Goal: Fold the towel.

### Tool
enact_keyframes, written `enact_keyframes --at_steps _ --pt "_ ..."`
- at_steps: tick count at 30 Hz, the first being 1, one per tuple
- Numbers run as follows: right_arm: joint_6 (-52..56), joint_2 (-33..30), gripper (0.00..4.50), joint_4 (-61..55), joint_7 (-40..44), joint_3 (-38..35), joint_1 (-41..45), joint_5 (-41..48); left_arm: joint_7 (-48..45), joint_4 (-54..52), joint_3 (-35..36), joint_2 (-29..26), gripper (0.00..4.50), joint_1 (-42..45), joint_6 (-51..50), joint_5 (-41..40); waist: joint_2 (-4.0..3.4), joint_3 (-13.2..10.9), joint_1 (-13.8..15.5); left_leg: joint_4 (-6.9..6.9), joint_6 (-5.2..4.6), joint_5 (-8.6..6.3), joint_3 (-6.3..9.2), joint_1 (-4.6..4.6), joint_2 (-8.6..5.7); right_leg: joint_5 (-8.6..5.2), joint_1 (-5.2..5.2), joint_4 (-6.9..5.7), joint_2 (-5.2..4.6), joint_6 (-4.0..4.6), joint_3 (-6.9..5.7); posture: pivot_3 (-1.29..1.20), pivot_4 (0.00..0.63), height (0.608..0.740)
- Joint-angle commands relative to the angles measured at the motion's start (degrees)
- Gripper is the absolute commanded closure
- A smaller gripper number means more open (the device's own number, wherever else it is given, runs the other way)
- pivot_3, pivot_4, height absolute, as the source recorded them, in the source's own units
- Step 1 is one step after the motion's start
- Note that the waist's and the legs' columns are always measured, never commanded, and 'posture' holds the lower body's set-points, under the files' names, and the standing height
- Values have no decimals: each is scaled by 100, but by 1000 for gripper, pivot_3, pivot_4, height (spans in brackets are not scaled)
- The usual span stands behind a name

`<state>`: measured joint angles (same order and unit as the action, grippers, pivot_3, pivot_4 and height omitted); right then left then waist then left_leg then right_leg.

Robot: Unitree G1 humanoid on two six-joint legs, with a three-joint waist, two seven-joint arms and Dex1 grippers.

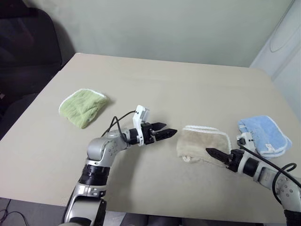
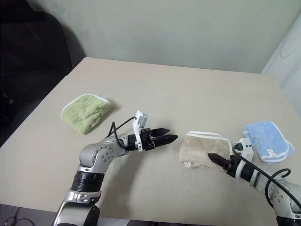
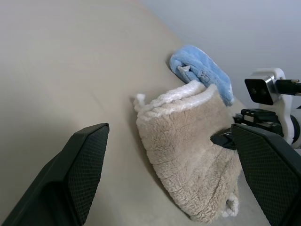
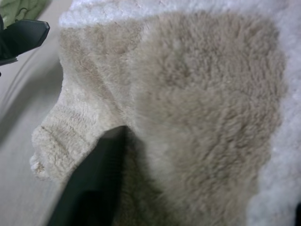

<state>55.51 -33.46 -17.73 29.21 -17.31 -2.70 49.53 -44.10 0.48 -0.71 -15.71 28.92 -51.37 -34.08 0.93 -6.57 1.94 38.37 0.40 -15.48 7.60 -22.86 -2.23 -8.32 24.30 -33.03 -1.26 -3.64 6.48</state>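
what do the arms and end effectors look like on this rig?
Both arms are silver-grey metal with black ribbed joint rings. The left end effector and right end effector have two black tapered fingers with textured pads. A white camera bracket sits on each wrist, with black cables looping out.

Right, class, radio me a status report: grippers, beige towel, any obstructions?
Left gripper open, hovering left of the beige towel. Right gripper at the towel's near edge, grip unconfirmed. Towel folded fairly neatly. Blue towel close beside on the right; green towel well off left.
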Motion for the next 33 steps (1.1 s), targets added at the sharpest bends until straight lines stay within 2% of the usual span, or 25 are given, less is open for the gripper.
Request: enact_keyframes --at_steps 1,5,6,11,16,23,27,30,33 --pt "25 8 2940 -307 11 -237 -63 235 8 -144 62 4 0 61 94 -91 0 0 1 0 1 0 0 0 -1 0 0 0 0 1 0 0 150 740" --pt "26 -18 4315 -483 -68 -501 -98 424 31 -135 57 25 0 63 109 -99 -1 -1 3 0 7 -4 0 -1 -1 -2 0 0 0 0 0 0 150 740" --pt "34 -42 4481 -548 -96 -587 -101 484 37 -130 58 31 0 62 116 -102 -1 -1 3 0 9 -5 0 -2 -2 -2 0 0 -1 1 0 0 150 740" --pt "169 -205 4481 -929 -382 -1069 92 932 93 -140 82 83 0 29 123 -137 -1 -1 1 0 17 -10 -1 -3 -3 -13 0 1 -1 -14 1 0 150 740" --pt "340 -566 4481 -872 -1034 -1774 673 1572 105 -136 121 116 0 43 156 -159 -2 -1 1 0 17 -10 -2 -4 -3 -15 2 1 -1 -17 3 0 150 740" --pt "532 -1287 4481 638 -2198 -2498 1833 1605 161 29 238 282 0 202 249 -162 0 -2 26 -3 15 -10 1 -6 -3 -13 4 2 -4 -14 4 0 150 740" --pt "630 -1550 4481 1248 -2439 -2716 2018 1461 188 63 256 359 0 250 321 -144 -1 -2 49 -10 -5 0 3 -8 -2 -2 8 0 -7 0 4 0 150 740" --pt "707 -1507 4481 1595 -2808 -2908 2168 1509 226 84 300 382 0 267 349 -146 -2 -2 43 -15 -14 1 1 -6 0 -3 10 1 -5 -6 3 0 150 740" --pt "701 -1301 4481 1932 -3214 -3059 2308 1515 253 69 320 382 0 219 350 -153 -3 -2 38 -15 -31 11 -3 -6 0 -26 12 1 -6 -58 6 0 150 740"
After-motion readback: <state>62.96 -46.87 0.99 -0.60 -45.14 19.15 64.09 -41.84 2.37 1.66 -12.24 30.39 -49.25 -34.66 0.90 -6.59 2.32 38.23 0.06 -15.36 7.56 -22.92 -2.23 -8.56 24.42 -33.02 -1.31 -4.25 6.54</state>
